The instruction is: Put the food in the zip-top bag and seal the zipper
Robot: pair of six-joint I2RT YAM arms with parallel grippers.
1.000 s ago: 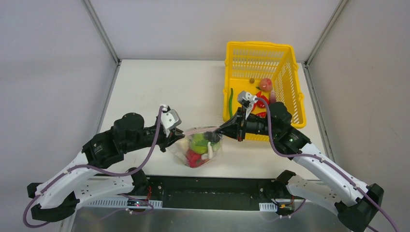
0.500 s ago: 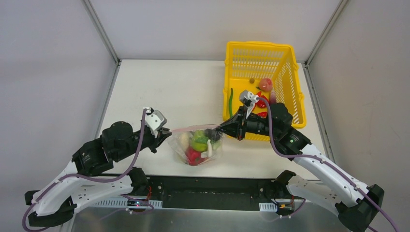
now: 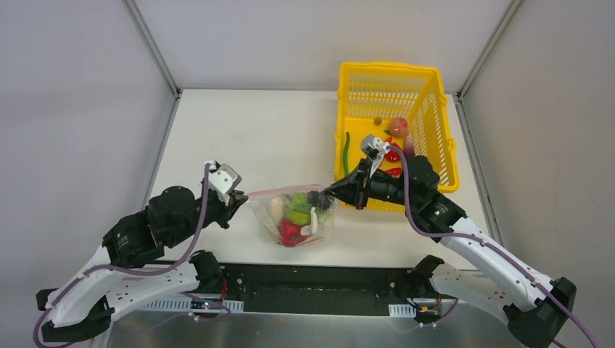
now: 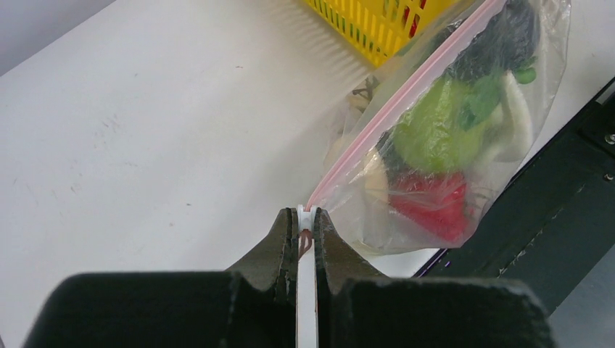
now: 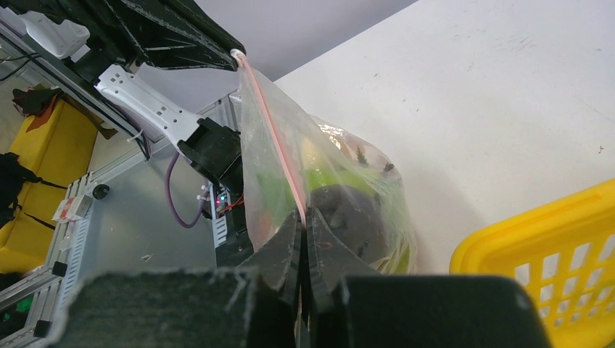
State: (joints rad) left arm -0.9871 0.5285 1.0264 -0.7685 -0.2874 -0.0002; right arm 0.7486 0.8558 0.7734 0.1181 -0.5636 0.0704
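Note:
The clear zip-top bag [image 3: 294,217] hangs between my two grippers near the table's front edge. It holds food: a green piece [image 4: 435,130], a red pepper [image 4: 431,206], a dark piece [image 4: 508,36] and a white radish [image 4: 518,101]. The pink zipper [image 3: 286,192] is stretched taut along the top. My left gripper [image 3: 239,199] is shut on the zipper's white slider [image 4: 305,212] at the strip's left end. My right gripper [image 3: 332,193] is shut on the zipper's right end [image 5: 290,181]. In the right wrist view the left gripper's fingers [image 5: 181,36] show at the strip's far end.
A yellow slotted basket [image 3: 428,109] stands at the back right, just behind my right gripper, with several toy foods inside, among them a red piece [image 3: 391,154] and a green bean [image 3: 347,152]. Its corner shows in the left wrist view [image 4: 370,22]. The table's front edge [image 4: 551,167] lies under the bag.
My left gripper has slid left along the zipper, away from the right gripper, and the pink strip now lies longer and straighter. The right gripper has held its place.

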